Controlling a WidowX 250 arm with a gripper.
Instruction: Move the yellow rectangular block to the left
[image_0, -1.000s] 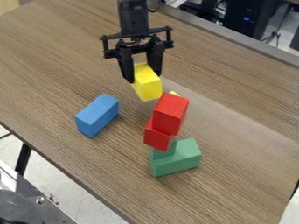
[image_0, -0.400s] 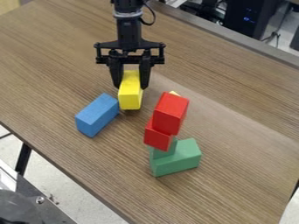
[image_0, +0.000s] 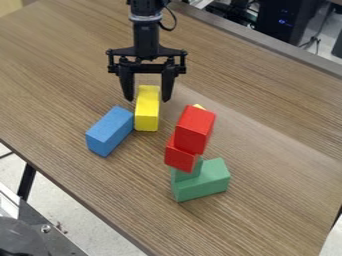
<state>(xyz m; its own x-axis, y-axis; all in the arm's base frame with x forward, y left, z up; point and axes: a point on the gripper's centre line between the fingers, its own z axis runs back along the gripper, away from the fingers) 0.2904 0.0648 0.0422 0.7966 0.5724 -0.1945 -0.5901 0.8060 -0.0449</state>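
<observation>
Metalwork (image_0: 57, 241) with a bolt in it sits at the lower left corner of my view, next to a dark rounded part (image_0: 19, 239), over pale floor (image_0: 73, 215). Up from there, a black leg (image_0: 27, 182) runs down below the desk (image_0: 87, 180).

On the desk, nearest me, is a green block (image_0: 204, 184), with a raised green part (image_0: 187, 171) against the lower red block (image_0: 180, 157). A second red block (image_0: 195, 130) sits above that one, tilted, and a small yellow corner (image_0: 199, 106) peeks out behind it.

Over to the left, the blue block (image_0: 109, 132) lies at a slant. My yellow block (image_0: 147, 117) is just beside its far end, between it and the red blocks; I can't tell whether blue and yellow touch.

I have the gripper (image_0: 147, 97) open above the desk, its fingers (image_0: 127, 90) apart on either side of the yellow block's far part. Dark equipment (image_0: 277, 22) stands beyond the desk's far edge.
</observation>
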